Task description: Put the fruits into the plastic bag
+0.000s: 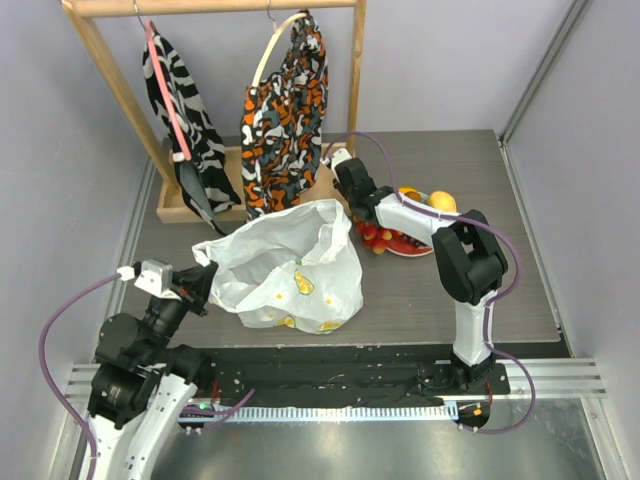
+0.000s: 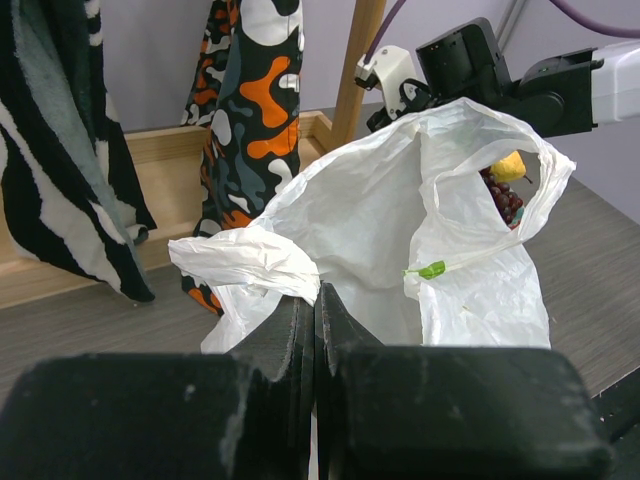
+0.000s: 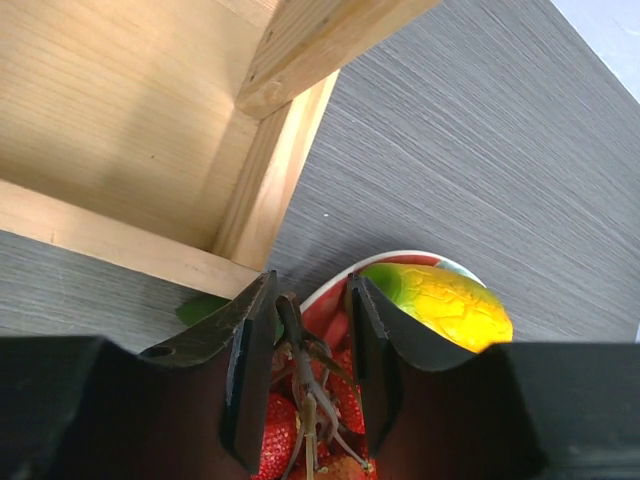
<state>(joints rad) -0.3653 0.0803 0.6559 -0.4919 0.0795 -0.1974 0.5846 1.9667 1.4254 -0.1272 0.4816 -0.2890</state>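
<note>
Grey wood-grain counter (image 1: 420,300); pale wooden garment rack (image 1: 357,60) at its far edge. Thin white plastic bag (image 1: 290,255) printed with citrus slices sits mid-counter, mouth gaping. Left gripper (image 2: 315,295): jaws clenched on the bag's rim. Red plate (image 3: 400,261) right of the bag carries an orange-green mango (image 3: 440,305) and a red berry cluster (image 3: 275,425). Right gripper (image 3: 310,350): jaws part-spread, straddling the berries' brown stems, gap visible.

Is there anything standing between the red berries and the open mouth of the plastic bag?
Nothing visible. The red berries lie on the plate right beside the plastic bag. The left claw holds the bag's edge; the right claw straddles the berry stem.
</note>
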